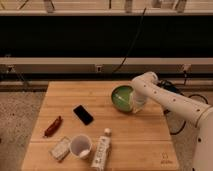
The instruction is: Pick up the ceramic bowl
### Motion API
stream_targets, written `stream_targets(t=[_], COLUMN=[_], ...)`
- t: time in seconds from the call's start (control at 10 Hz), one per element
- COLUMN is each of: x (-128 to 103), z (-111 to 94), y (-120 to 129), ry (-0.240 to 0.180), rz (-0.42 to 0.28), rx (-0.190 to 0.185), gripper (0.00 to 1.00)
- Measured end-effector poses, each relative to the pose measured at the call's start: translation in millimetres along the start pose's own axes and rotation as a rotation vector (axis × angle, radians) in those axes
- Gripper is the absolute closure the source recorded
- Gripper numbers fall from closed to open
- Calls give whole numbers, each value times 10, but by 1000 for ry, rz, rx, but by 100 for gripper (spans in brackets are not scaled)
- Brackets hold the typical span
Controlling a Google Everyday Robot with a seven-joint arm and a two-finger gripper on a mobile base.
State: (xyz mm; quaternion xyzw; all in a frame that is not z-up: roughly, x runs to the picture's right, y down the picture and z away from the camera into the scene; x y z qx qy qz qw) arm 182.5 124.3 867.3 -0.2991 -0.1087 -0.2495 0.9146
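- Camera view: wooden table (125, 130) seen from the front and above, speckled floor on both sides, dark wall w/ pale rails behind.
- Ceramic bowl (121, 97), glossy green w/ darker rim, is at the table's far right part, near the back edge; it looks tipped toward the camera so the inside shows. Can't tell whether it's resting on the wood or raised off it.
- White arm (172, 100) comes in from the right edge, elbow bends above the bowl, wrist drops down at the bowl's right rim.
- Gripper (136, 104) sits right at the bowl's right side, touching or overlapping the rim; it's closed and most likely has hold of the bowl.
- Black phone (83, 114) lies flat, mid-table, well left of the bowl.
- Reddish-brown snack pack (52, 126) lies near the left edge, angled.
- White cup (81, 145) at front, standing upright w/ mouth up.
- Pale wrapped packet (60, 148) just left of the cup, touching or nearly.
- White bottle (101, 150) lies on its side just right of the cup, cap pointing toward the back.
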Motion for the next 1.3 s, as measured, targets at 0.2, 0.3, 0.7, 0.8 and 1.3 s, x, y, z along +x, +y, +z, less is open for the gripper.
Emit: stream_targets(t=[0.2,0.3,0.7,0.8,1.3], x=[-11,-8,-14,-13,-17], z=[-279,-330,-511,-597,-756], y=[-43,-50,-118,-120,-190], ry=[9,14,38,43,71], rz=[-16,-21,-49,-54,-85], rx=[-3,-4,3,0,8], gripper=[98,98,98,98,98])
